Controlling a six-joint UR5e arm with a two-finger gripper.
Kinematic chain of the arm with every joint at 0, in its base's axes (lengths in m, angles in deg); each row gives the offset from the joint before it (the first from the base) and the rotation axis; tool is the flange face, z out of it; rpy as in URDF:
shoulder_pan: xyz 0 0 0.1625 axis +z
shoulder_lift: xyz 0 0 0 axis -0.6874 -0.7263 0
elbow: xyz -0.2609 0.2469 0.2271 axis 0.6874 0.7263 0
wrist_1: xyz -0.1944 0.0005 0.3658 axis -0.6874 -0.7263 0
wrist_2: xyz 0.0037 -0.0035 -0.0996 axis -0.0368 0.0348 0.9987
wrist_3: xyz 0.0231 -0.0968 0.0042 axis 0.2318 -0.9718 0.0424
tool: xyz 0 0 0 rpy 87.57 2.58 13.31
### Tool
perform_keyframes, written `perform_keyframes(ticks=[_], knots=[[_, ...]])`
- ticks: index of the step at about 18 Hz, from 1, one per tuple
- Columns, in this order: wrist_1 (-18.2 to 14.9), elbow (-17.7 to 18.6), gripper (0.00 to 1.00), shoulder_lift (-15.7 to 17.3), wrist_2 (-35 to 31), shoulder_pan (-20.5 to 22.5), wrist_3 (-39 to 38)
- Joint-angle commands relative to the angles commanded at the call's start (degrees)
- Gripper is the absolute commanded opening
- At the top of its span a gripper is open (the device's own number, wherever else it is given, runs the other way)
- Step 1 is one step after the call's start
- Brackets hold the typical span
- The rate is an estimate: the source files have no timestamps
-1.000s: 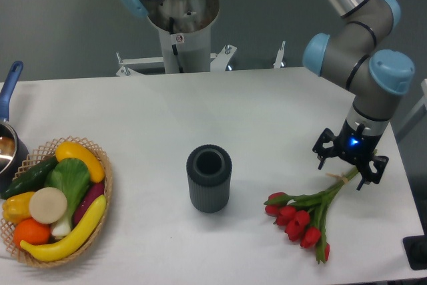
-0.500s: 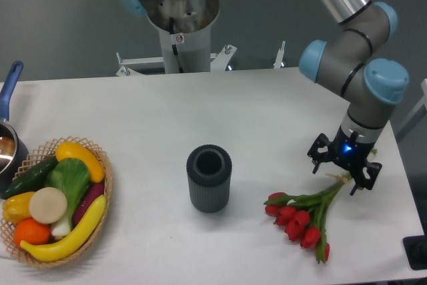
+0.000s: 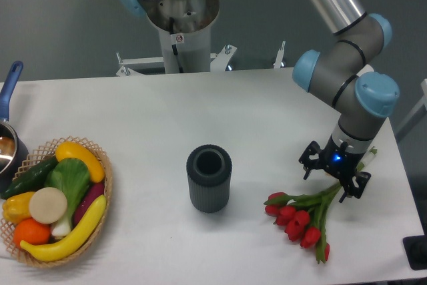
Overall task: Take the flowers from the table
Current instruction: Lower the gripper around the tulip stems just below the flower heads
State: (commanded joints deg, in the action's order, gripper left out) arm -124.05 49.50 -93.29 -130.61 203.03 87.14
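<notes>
One black two-finger gripper with a blue light at its wrist hangs over the stem end of the flowers; its fingers stand spread, one on each side of the green stems, and whether they touch the stems cannot be told. One bunch of red tulips with long green stems lies flat on the large white rectangular table, near the right front corner, heads pointing left and toward the near edge — about eight blooms, though they overlap and an exact count is uncertain. The pale stem tips show past the gripper on its far right side. Bare tabletop lies between the flowers and one dark ribbed cylindrical cup, standing upright at centre, well apart from them. At the left edge sits one woven basket of plastic fruit and vegetables. One metal pan with a blue handle is cut off by the left border — its contents are indistinct.
</notes>
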Motion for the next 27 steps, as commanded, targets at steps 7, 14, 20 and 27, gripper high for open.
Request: perform_keyframes(ticks=[7, 14, 20, 27], knots=[[0.09, -1.4, 1.0, -2.28, -1.76, -0.17, 0.09], [0.18, -1.41, 1.0, -3.25, -1.76, -0.44, 1.84], [0.18, -1.41, 0.92, -3.95, -1.85, -1.4, 1.5], [0.26, -1.41, 0.62, -3.96, -1.85, -1.76, 1.41]])
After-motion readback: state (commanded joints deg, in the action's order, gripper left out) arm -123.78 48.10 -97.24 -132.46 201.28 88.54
